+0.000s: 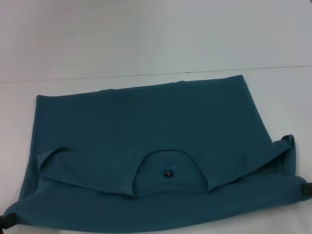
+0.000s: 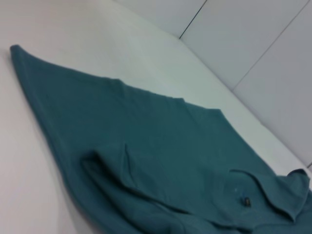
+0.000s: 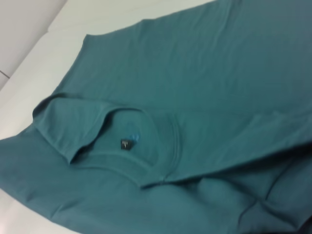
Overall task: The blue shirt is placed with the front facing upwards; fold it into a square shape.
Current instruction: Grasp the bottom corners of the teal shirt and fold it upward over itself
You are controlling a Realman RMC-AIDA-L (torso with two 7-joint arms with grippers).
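Note:
The blue shirt (image 1: pixel 146 122) lies spread on the white table (image 1: pixel 146 39), hem at the far side and collar with a small dark neck tag (image 1: pixel 168 172) near me. Its near part is doubled over, with sleeve folds on both sides of the collar. The same shirt (image 2: pixel 161 146) fills the left wrist view, and the shirt (image 3: pixel 204 83) with its tag (image 3: pixel 125 144) fills the right wrist view. My left gripper (image 1: pixel 6 222) shows as a dark tip at the shirt's near left corner, where the cloth draws to a point. My right gripper (image 1: pixel 306 189) sits at the near right corner the same way.
The table's far edge (image 1: pixel 156 74) runs behind the shirt's hem, with a pale wall (image 1: pixel 156 29) beyond it. White tabletop shows to the left and right of the cloth.

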